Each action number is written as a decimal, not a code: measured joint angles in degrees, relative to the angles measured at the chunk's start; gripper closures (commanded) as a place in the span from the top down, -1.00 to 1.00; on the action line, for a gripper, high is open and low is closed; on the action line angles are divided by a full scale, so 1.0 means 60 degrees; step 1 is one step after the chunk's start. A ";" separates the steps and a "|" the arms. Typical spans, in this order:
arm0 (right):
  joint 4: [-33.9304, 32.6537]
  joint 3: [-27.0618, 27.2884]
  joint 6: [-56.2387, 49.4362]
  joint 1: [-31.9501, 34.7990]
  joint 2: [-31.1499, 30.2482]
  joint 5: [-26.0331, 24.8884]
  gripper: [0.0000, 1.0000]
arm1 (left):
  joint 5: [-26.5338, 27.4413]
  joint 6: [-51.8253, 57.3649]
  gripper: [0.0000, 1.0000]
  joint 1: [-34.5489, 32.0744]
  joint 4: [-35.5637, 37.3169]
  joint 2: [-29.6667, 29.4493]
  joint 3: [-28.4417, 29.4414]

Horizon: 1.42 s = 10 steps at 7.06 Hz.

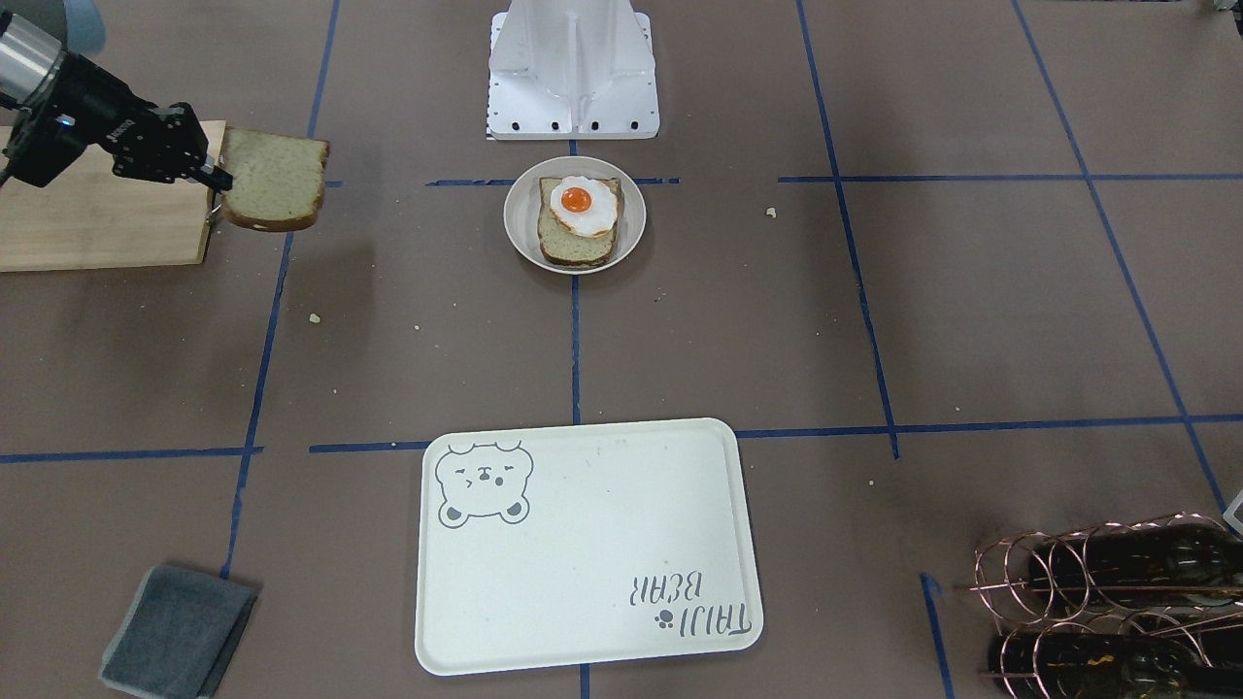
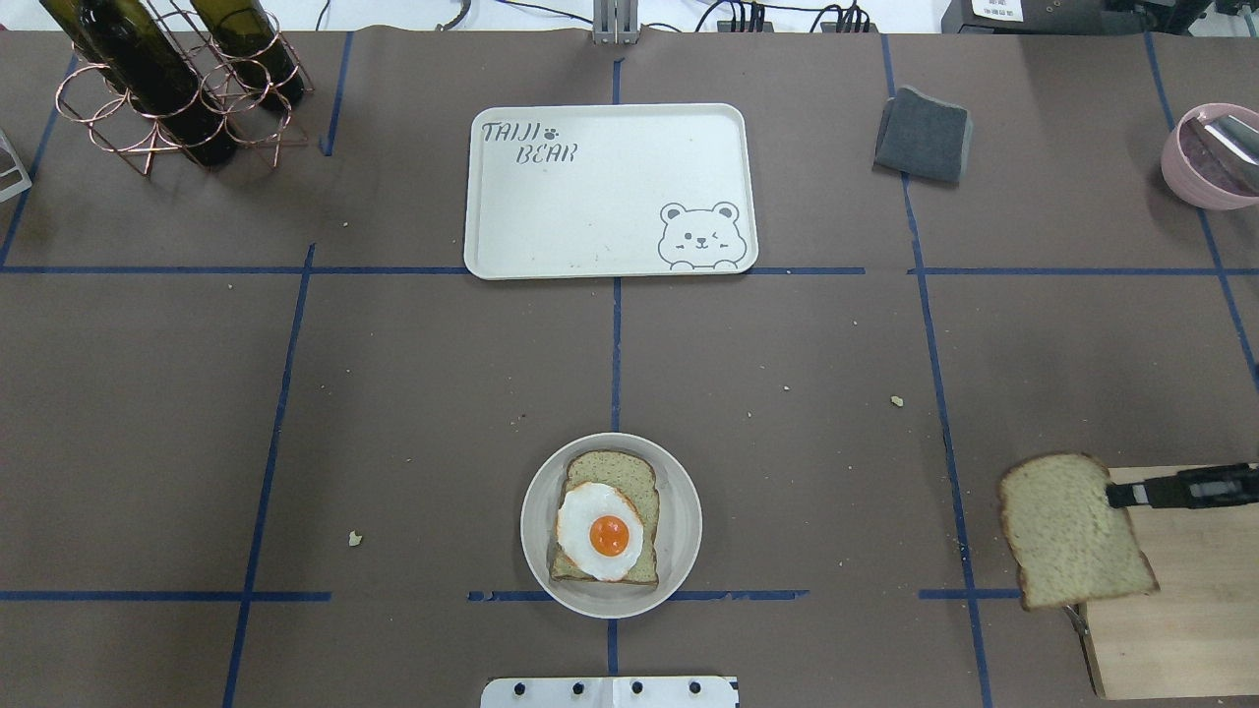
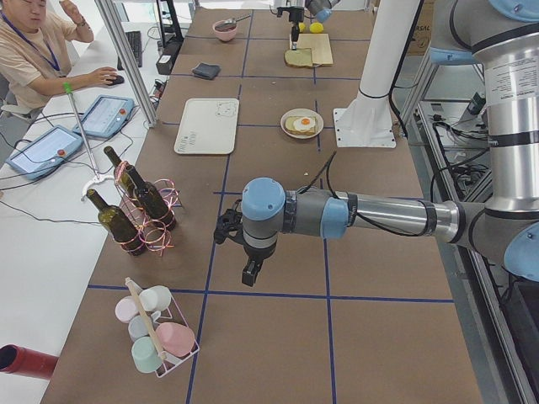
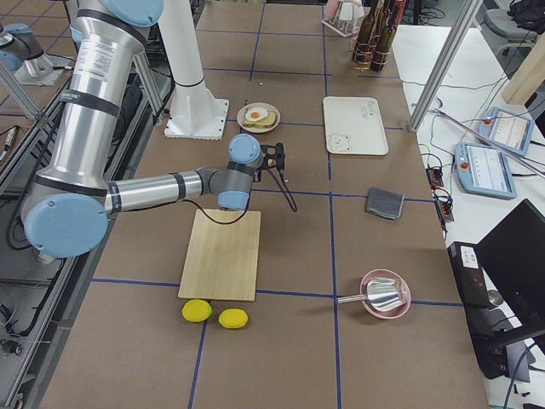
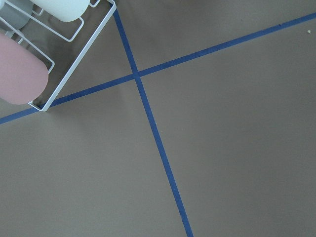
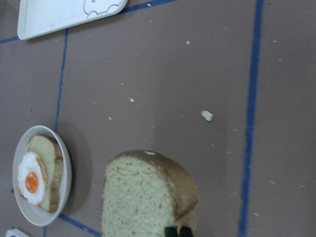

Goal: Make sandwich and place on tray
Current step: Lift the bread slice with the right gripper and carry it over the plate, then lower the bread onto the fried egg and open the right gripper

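Observation:
My right gripper [image 2: 1116, 492] is shut on the edge of a speckled bread slice [image 2: 1072, 531] and holds it in the air, off the inner edge of the wooden cutting board [image 2: 1180, 610]. The held slice also shows in the right wrist view [image 6: 143, 197]. A second bread slice [image 2: 634, 472] with a fried egg [image 2: 600, 531] on top lies on the small round plate [image 2: 684, 521] near the robot base. The cream bear tray [image 2: 590, 197] lies bare at the far middle. My left gripper [image 3: 250, 273] hovers over the table far to the left; it is open.
A grey cloth [image 2: 925, 133] lies to the right of the tray. A copper rack with wine bottles [image 2: 167, 79] stands at the far left. A pink bowl [image 2: 1205, 157] is at the far right. A cup rack [image 5: 29, 64] is near the left gripper. Crumbs dot the table.

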 measured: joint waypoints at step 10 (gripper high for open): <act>-0.4646 -0.1163 0.1129 -0.4273 0.5516 -0.4675 -1.00 | -0.0003 0.0000 1.00 0.0014 -0.0009 -0.0001 0.0198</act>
